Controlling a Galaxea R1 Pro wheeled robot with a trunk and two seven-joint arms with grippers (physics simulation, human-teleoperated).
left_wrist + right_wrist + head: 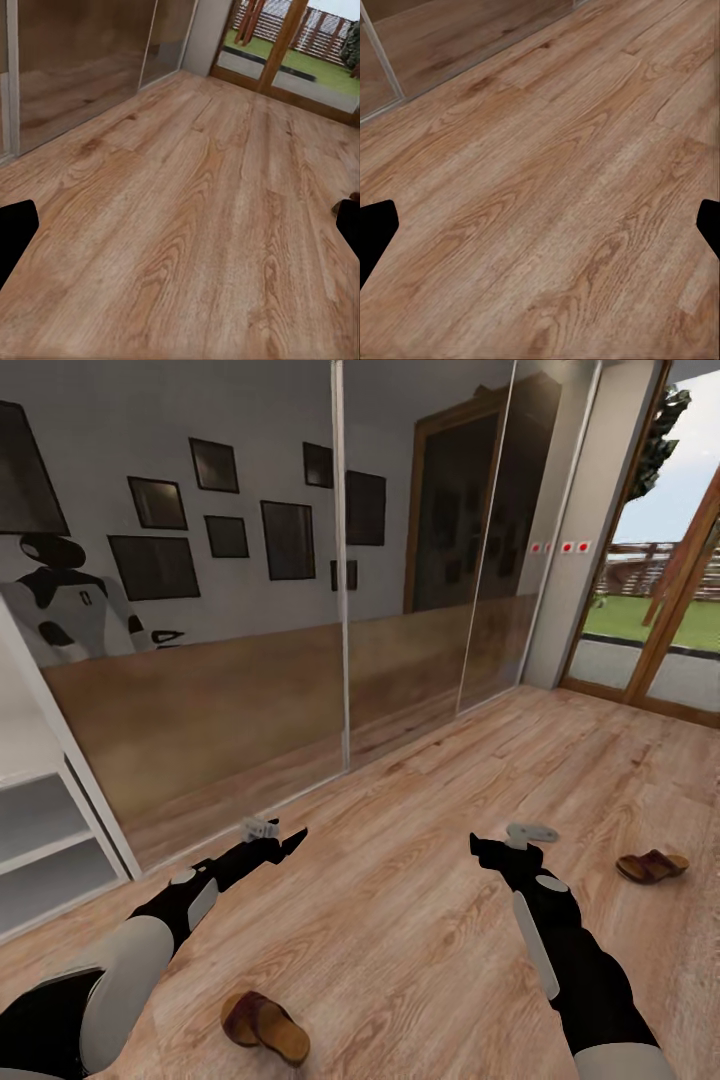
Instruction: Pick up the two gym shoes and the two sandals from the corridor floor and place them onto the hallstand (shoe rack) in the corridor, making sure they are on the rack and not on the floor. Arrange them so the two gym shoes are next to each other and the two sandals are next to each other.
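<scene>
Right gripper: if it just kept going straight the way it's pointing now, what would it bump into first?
Probably the wood-plank floor. The right gripper angles forward and down, its jaws open with bare planks between them in the right wrist view. The brown sandal lies off to its side, seemingly out of line.

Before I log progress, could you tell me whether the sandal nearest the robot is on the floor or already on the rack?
On the floor. The near sandal lies flat on the wood planks, beside the left arm, with no end effector touching it.

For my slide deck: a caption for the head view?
Two sandals lie apart on the corridor floor, both grippers empty.
</scene>
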